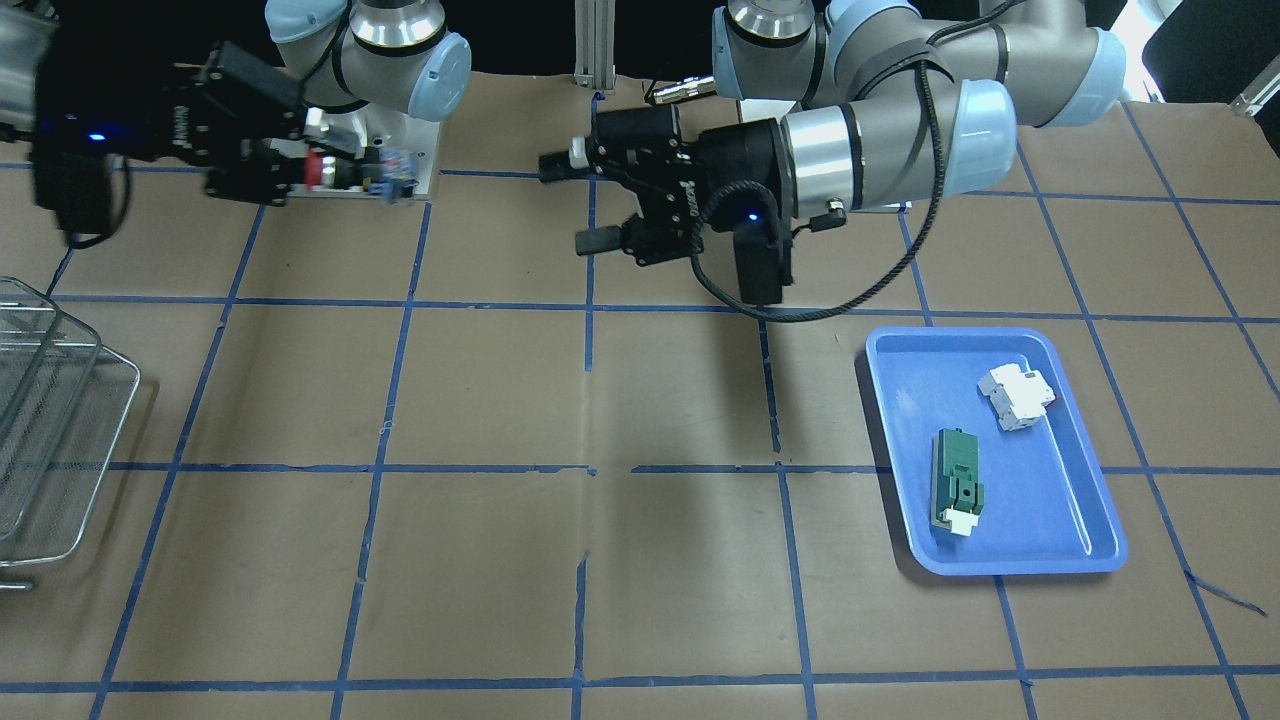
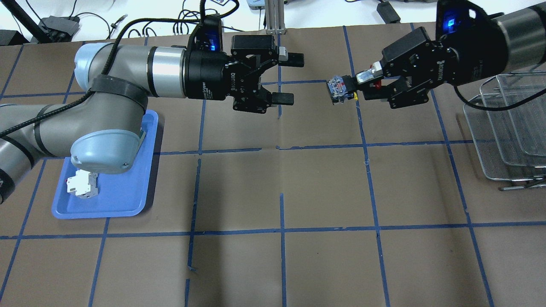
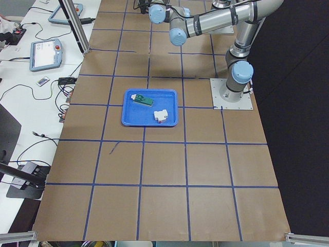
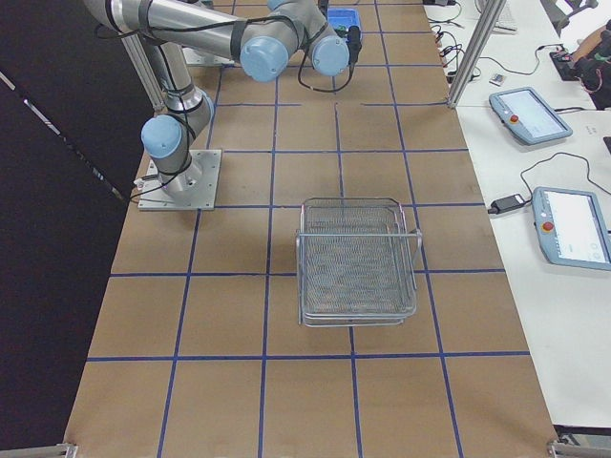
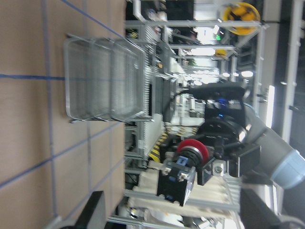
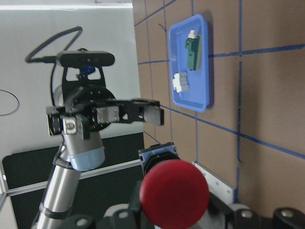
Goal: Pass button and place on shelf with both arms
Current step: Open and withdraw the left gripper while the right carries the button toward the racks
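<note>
My right gripper (image 2: 362, 86) is shut on the button (image 2: 341, 90) and holds it in the air over the far side of the table. The red cap sits between the fingers and the black and blue block points toward my left gripper. My left gripper (image 2: 294, 79) is open and empty, facing the button across a short gap. In the front-facing view the button (image 1: 345, 170) is in the right gripper (image 1: 325, 170), and the left gripper (image 1: 570, 202) stands apart. The wire shelf (image 2: 503, 128) stands on the table below and behind the right gripper. The red cap (image 6: 174, 191) is large at the bottom of the right wrist view.
A blue tray (image 1: 1050, 500) on my left side holds a green block (image 1: 958, 478) and a white breaker (image 1: 1018, 396). My left arm's elbow hangs beside the tray (image 2: 123, 187). The shelf (image 1: 60, 420) stands at the table's end on my right side.
</note>
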Controlling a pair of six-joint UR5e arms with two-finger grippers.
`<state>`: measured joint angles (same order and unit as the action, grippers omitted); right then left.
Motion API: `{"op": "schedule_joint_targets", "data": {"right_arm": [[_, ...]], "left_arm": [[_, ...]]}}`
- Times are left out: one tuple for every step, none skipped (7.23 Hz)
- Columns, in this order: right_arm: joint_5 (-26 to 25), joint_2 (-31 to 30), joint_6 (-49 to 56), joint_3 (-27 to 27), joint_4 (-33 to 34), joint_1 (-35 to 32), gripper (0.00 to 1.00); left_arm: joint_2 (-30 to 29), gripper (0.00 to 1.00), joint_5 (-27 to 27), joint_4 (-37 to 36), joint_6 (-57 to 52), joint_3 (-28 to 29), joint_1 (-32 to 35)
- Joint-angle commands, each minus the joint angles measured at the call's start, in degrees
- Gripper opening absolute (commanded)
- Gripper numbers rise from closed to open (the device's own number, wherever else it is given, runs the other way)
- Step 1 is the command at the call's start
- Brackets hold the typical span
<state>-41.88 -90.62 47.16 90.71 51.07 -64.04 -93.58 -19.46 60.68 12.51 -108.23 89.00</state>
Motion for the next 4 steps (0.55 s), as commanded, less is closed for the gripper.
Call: {"op": "schedule_joint_targets", "data": {"right_arm": [[-14.9, -0.3, 0.5, -0.9, 18.6, 8.6, 0.33], [-21.9, -0.3, 1.1, -0.7, 26.1, 9.6, 0.30], [-26.7, 0.0, 4.1, -0.6, 32.2, 11.2, 0.30], [-31.3, 0.3, 8.3, -0.5, 37.6, 12.5, 0.30]], "left_arm": [[-0.2, 1.00, -19.1, 0.5, 1.2, 1.4, -3.8], [-0.1, 1.00, -28.8, 4.7, 1.2, 2.8, -3.8], [0.1, 1.00, -37.1, 10.2, 0.3, 6.1, -3.9], [0.1, 1.00, -48.2, 15.8, 0.2, 10.4, -3.5]]}}
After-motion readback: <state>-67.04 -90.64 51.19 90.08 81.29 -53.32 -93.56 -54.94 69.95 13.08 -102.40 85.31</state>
